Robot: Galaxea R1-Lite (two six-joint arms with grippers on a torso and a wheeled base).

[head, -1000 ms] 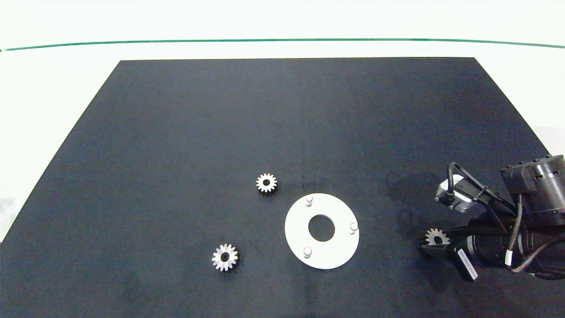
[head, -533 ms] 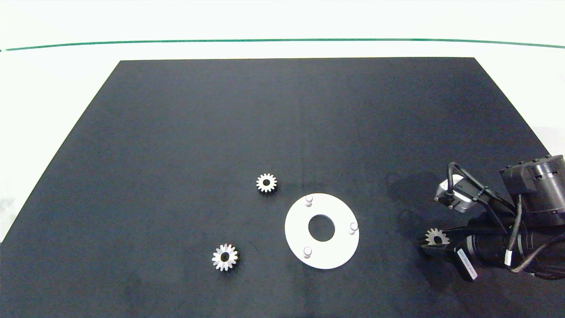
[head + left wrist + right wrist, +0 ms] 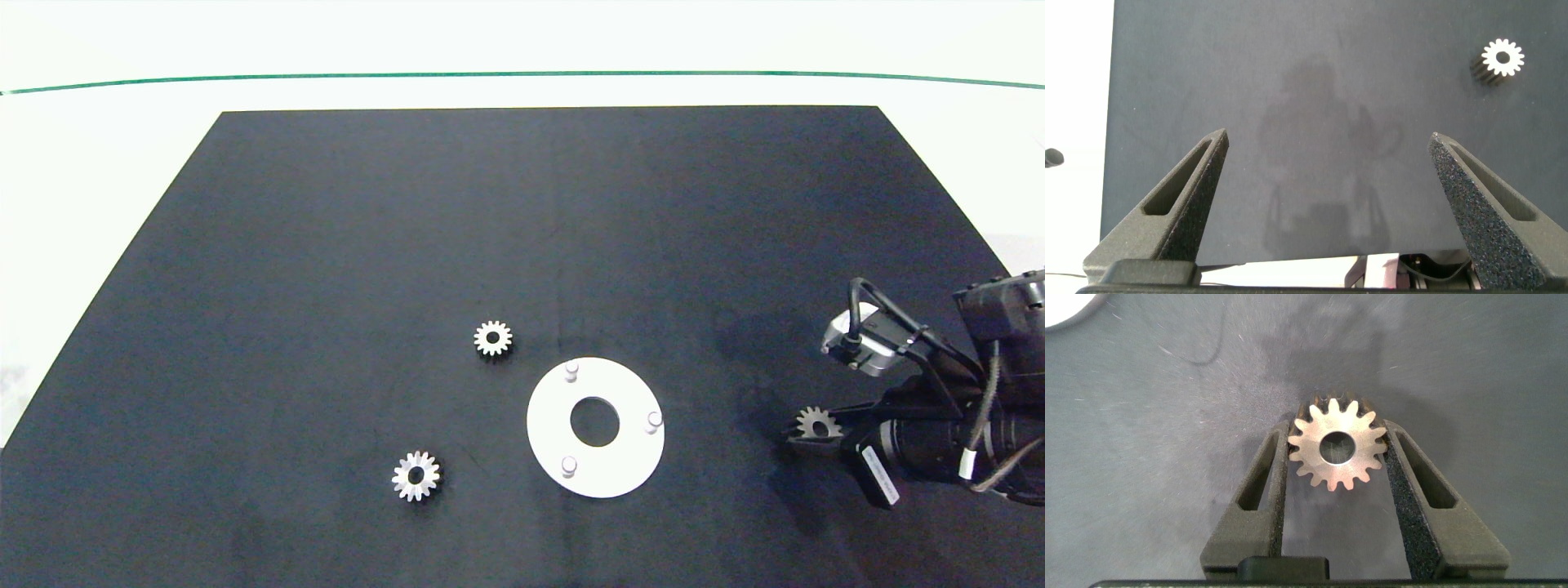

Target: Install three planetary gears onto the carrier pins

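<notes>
1. Gripping one of the planetary gears (image 3: 1337, 449) by its toothed rim, the right pincer (image 3: 816, 437) is closed on it, a finger (image 3: 1270, 478) pressing each side
2. That pincer is hovering over the black mat (image 3: 326, 245) on the table (image 3: 98, 163), well to the right of the white disc (image 3: 547, 433)
3. The carrier pins (image 3: 571, 371) are standing bare on the disc
4. A second gear (image 3: 493, 337) is lying just beyond the disc's far-left edge; a third gear (image 3: 416, 475) is lying nearer, left of the disc
5. The left pincer (image 3: 1327, 204) is hanging wide open over bare mat, holding nothing, outside the head view
</notes>
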